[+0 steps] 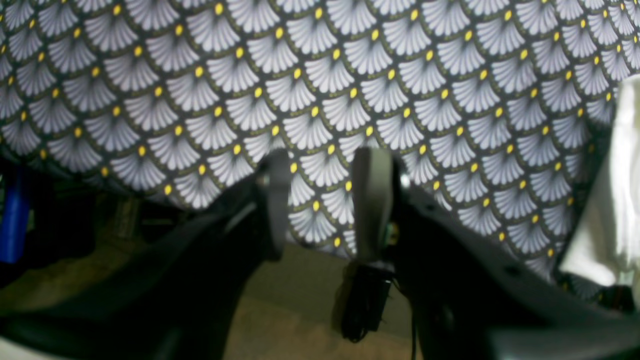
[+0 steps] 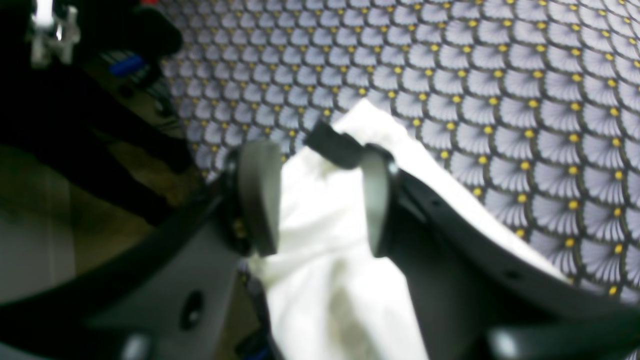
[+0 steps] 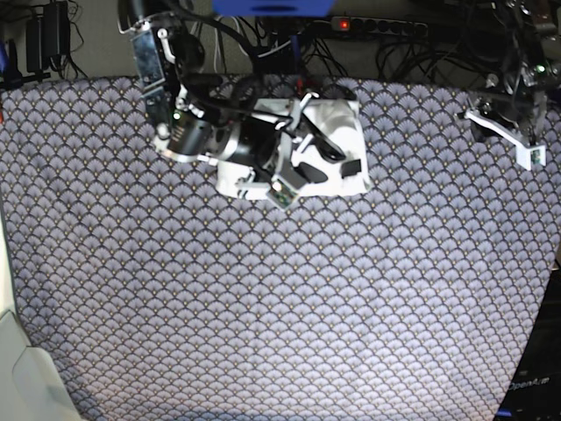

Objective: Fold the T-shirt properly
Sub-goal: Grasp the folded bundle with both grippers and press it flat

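Observation:
The T-shirt lies as a small white bundle at the back middle of the patterned table, plain side up. In the right wrist view the white cloth fills the gap between my right gripper's fingers. A small black tag sits below the fingertips. My right gripper is open, jaws above the cloth. My left gripper is open and empty, over bare tablecloth at the table's back right. A white edge of the shirt shows at the right of the left wrist view.
A grey fan-patterned cloth with yellow dots covers the table. Cables and a power strip run behind the back edge. A pale object stands at the front left corner. The table edge drops off just behind both grippers.

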Motion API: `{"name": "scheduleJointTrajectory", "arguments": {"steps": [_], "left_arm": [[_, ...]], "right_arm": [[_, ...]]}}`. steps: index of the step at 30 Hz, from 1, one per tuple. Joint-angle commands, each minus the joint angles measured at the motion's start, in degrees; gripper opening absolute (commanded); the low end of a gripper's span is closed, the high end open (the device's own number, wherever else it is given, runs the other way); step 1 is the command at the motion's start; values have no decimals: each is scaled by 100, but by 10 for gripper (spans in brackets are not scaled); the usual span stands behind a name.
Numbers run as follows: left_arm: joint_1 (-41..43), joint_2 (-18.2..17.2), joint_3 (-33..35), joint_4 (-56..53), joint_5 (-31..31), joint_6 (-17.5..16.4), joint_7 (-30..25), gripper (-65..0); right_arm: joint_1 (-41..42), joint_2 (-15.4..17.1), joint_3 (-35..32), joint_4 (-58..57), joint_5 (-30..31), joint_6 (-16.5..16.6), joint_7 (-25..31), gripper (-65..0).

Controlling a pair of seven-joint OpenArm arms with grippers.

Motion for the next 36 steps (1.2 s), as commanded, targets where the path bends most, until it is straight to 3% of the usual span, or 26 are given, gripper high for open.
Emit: {"name": "scheduleJointTrajectory", "arguments": {"steps": [1, 4, 7, 9, 17, 26, 36], "left_arm": [[-17, -70, -22, 115, -23, 7, -104, -434], [-17, -70, -22, 115, -32, 7, -104, -434], [-17, -70, -22, 115, -32, 7, -113, -434], [-17, -70, -31, 115, -32, 7, -113, -434], [27, -70, -66, 124, -32, 7, -113, -435], [18, -52, -31, 124, -41, 7, -113, -435], [-70, -105, -5, 124, -1799, 7, -51, -432]], "right_arm": [[47, 72, -14, 64, 117, 36, 118, -469], [-50, 177, -14, -76, 126, 36, 118, -570], [-76, 212, 4, -322, 117, 36, 127, -614], [-68, 318, 4, -507, 109, 36, 153, -614], [-305, 889, 65, -806, 126, 36, 1164, -615], [-551, 968, 461, -806, 126, 36, 1208, -615], [-797, 1056, 470, 442, 109, 36, 1164, -612]]}}
